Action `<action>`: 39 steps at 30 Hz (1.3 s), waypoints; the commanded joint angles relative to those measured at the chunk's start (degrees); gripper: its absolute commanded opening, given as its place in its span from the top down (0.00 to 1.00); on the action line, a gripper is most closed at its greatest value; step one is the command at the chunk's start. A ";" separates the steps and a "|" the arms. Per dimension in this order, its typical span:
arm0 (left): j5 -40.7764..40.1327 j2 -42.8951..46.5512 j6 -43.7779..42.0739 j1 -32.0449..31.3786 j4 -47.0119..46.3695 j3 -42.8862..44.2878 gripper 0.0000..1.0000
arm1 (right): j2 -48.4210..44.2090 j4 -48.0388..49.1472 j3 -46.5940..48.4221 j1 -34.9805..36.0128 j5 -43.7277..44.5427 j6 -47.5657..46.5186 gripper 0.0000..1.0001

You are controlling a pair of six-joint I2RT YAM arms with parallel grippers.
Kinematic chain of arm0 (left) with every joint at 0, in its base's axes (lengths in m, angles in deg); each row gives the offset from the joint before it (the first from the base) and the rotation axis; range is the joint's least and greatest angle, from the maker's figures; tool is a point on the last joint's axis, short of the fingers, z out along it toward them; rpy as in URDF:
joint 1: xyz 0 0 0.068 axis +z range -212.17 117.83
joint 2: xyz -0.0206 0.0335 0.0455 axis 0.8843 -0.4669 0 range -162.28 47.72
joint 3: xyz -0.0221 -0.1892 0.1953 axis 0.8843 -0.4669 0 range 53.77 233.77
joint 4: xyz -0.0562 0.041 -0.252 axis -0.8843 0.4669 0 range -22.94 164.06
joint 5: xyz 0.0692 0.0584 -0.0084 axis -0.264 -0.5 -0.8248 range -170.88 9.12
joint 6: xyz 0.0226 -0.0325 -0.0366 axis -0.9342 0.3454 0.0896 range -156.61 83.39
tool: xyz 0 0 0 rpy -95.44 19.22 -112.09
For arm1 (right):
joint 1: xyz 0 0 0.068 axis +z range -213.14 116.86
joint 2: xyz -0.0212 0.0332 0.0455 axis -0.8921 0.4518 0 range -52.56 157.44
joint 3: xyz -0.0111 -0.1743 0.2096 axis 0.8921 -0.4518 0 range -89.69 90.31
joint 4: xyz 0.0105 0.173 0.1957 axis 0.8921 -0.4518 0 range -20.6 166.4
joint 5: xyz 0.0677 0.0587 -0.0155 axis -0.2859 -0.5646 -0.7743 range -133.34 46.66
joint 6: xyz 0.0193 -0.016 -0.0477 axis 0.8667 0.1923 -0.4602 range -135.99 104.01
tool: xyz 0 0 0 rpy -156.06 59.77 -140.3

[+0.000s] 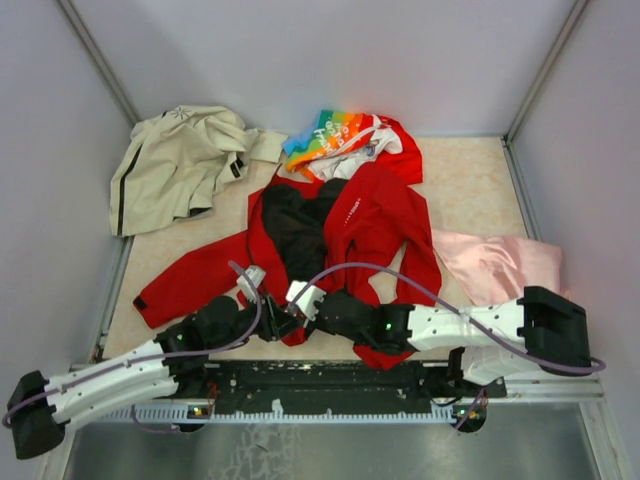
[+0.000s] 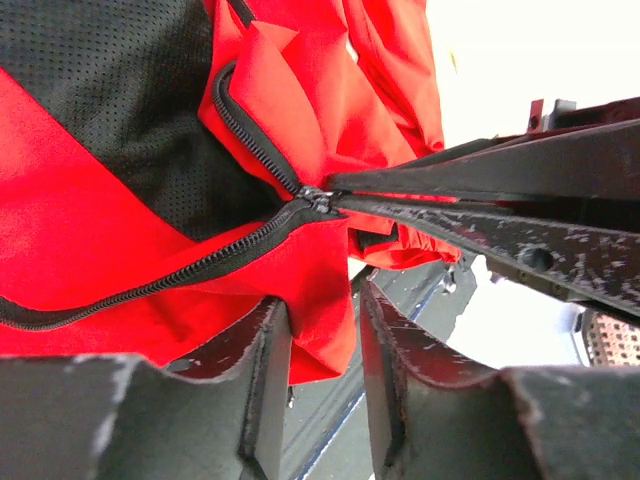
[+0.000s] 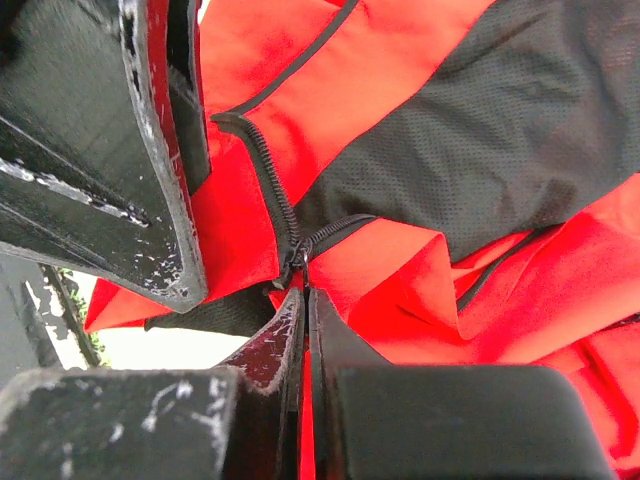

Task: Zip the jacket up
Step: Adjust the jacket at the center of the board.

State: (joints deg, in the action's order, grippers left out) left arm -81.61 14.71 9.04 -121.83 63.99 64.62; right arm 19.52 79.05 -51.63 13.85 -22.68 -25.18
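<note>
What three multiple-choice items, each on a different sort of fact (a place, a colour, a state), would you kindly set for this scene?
1. Where on the table does the beige jacket lie?
A. in its far left corner
B. under the right arm
C. at the near right edge

2. What colour is the lining of the red jacket?
A. white
B. yellow
C. black

3. How do the right fingers stand?
A. spread wide above the table
B. shut at the zipper slider
C. shut on a sleeve cuff

Answers:
1 A, since the top view shows it bunched against the far left walls.
2 C, since black mesh shows where the front lies open.
3 B, since the right wrist view shows the tips pressed together at the slider.
</note>
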 commanded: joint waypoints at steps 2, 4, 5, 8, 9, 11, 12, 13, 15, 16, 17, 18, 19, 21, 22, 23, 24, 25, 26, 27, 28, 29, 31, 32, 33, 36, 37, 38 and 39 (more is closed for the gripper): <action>-3.63 6.47 6.31 -0.37 4.74 -1.25 0.57 | 2.39 3.69 3.89 0.70 -1.63 2.57 1.00; -4.24 8.62 7.71 -0.37 5.67 -1.47 0.51 | 2.58 3.38 4.32 1.02 -2.10 2.89 1.00; -4.67 9.54 8.23 -0.37 6.07 -1.65 0.48 | 2.64 3.20 4.52 1.13 -2.50 3.09 1.00; -5.28 10.80 9.57 -0.37 5.31 -2.67 0.45 | 2.48 3.21 4.81 1.39 -4.23 3.54 1.00; -5.33 10.55 9.77 -0.37 4.87 -2.91 0.45 | 2.42 3.27 4.90 1.55 -4.69 3.63 1.00; -5.60 9.51 10.00 -0.37 4.08 -3.06 0.45 | 2.35 3.45 5.07 1.73 -5.82 3.81 1.00; -5.68 8.80 10.06 -0.37 3.59 -3.17 0.45 | 2.29 3.49 5.13 1.82 -6.49 3.90 1.00; -5.64 7.68 10.01 -0.37 2.97 -3.16 0.46 | 2.28 3.50 5.17 1.84 -7.05 3.99 1.00; -5.43 6.18 9.78 -0.37 1.47 -3.05 0.49 | 2.20 3.64 5.03 1.85 -7.87 4.15 1.00; -5.28 5.63 9.73 -0.37 0.96 -2.98 0.51 | 2.12 3.79 4.90 1.85 -8.07 4.24 1.00; -5.13 5.18 9.66 -0.37 0.62 -2.97 0.53 | 2.06 3.88 4.77 1.85 -8.24 4.33 1.00; -4.78 4.81 9.48 -0.37 0.11 -3.02 0.55 | 1.96 4.01 4.60 1.85 -8.29 4.40 1.00; -4.41 4.54 9.34 -0.37 -0.31 -3.08 0.58 | 1.91 4.02 4.50 1.85 -8.21 4.44 1.00; -3.80 4.51 9.08 -0.37 -0.77 -3.28 0.67 | 1.68 3.98 4.35 1.85 -7.90 4.44 1.00; -3.63 4.59 8.97 -0.37 -0.78 -3.47 0.73 | 1.64 3.75 4.34 1.85 -7.65 4.44 1.00; -3.39 4.81 8.89 -0.37 -0.72 -3.58 0.76 | 1.52 3.52 4.37 1.85 -7.27 4.44 1.00; -3.11 4.98 8.78 -0.37 -0.64 -3.79 0.81 | 1.49 3.15 4.46 1.85 -6.80 4.44 1.00; -2.85 5.36 8.62 -0.37 -0.55 -3.96 0.88 | 1.41 2.88 4.54 1.85 -5.99 4.26 1.00; -2.44 5.72 8.39 -0.37 -0.37 -4.15 0.92 | 1.40 2.55 4.60 1.85 -4.86 3.96 1.00; -1.98 5.98 8.19 -0.37 -0.22 -4.31 0.96 | 1.33 2.27 4.71 1.85 -3.75 3.55 1.00; -1.35 6.22 8.00 -0.37 -0.04 -4.41 0.98 | 1.25 1.92 4.93 1.78 -2.52 3.16 1.00; -0.54 6.36 7.64 -0.37 0.02 -4.53 0.99 | 1.25 1.73 5.03 1.56 -1.61 2.72 1.00; 1.45 6.08 6.92 -0.37 -0.02 -4.54 1.00 | 1.38 1.21 5.68 0.81 -0.48 1.99 1.00; 2.65 5.77 6.60 -0.37 -0.13 -4.46 1.00 | 1.48 0.90 5.97 0.34 -0.15 1.64 1.00; 3.81 5.25 6.25 -0.37 -0.37 -4.44 1.00 | 1.61 0.68 6.39 -0.18 0.27 1.33 1.00; 7.31 3.09 5.67 -0.37 -1.39 -4.46 1.00 | 2.18 0.07 7.48 -1.61 1.81 0.34 1.00; 8.11 2.45 5.60 -0.37 -1.73 -4.55 1.00 | 2.36 -0.30 7.87 -2.03 2.27 -0.08 1.00; 8.85 1.83 5.53 -0.37 -2.36 -4.66 1.00 | 2.62 -0.63 8.23 -2.62 2.45 -0.50 1.00; 9.57 1.40 5.46 -0.37 -2.97 -4.82 1.00 | 2.85 -0.96 8.56 -3.23 2.68 -0.82 1.00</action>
State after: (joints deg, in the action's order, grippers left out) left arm -81.37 17.81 16.01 -121.50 62.63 60.58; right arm 22.18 75.60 -47.87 14.18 -27.42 -22.91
